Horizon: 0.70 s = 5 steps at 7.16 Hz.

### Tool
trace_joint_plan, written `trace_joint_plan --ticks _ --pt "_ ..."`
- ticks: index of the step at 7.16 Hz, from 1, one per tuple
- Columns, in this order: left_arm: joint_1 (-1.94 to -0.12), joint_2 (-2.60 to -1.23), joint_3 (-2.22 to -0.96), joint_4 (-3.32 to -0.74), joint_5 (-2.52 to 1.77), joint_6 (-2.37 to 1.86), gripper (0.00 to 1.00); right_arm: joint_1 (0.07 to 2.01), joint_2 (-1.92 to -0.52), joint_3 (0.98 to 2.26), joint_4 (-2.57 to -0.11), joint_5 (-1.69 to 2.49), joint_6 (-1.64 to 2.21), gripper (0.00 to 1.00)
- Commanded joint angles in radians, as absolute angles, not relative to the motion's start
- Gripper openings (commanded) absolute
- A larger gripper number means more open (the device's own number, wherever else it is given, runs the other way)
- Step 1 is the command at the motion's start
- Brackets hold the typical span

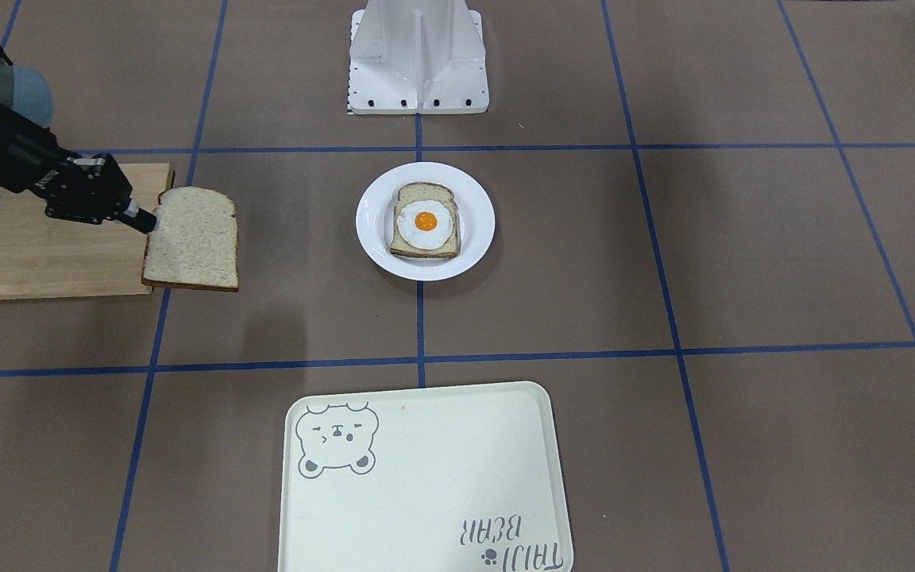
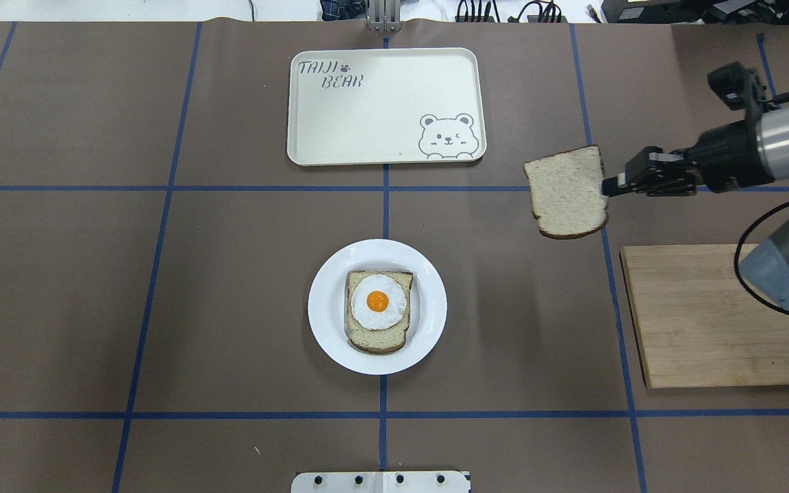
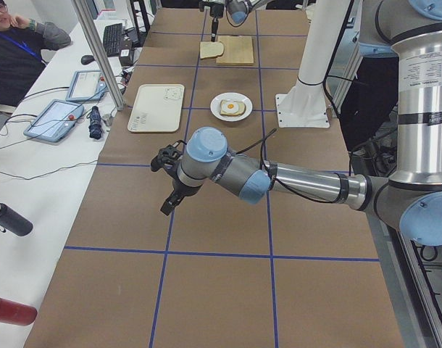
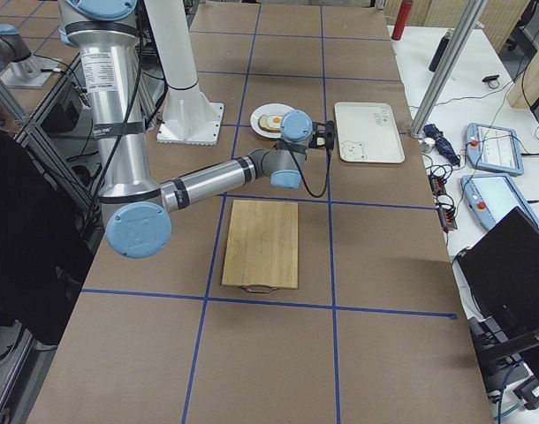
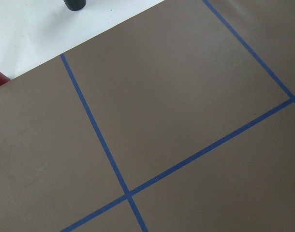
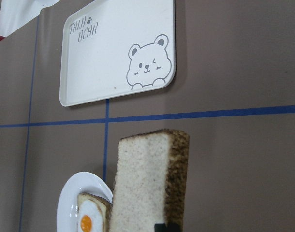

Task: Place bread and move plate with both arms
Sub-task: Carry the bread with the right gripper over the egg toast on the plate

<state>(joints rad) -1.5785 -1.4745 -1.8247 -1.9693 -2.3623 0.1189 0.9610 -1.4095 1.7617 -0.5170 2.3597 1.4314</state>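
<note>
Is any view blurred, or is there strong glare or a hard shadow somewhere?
Overhead exterior: sharp, even light, no hard shadow beside the round glossy white plate. Right wrist: the plain pale bread slice looms close yet sharp. Left wrist: no glare.

The left hand [image 3: 165, 209] holds nothing, but shows too small to judge whether it is open or closed.

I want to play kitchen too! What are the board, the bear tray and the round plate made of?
The board looks like wood: tan, matte, with grain stripes. The tray is probably plastic: smooth cream, rounded corners, printed drawing. The plate is glossy white: ceramic or plastic, I can't tell.
</note>
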Motion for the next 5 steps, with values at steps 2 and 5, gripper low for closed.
trace_joint_plan --ticks 2,5 --pt "-1.578 -1.471 -1.825 -1.970 -2.364 0.084 0.98 0.691 -1.297 1.784 -0.517 2.009 1.577 0.00" --pt "-1.577 -1.474 -1.816 -1.970 -2.364 0.081 0.98 0.400 -1.255 1.775 -0.522 1.646 1.580 0.00"
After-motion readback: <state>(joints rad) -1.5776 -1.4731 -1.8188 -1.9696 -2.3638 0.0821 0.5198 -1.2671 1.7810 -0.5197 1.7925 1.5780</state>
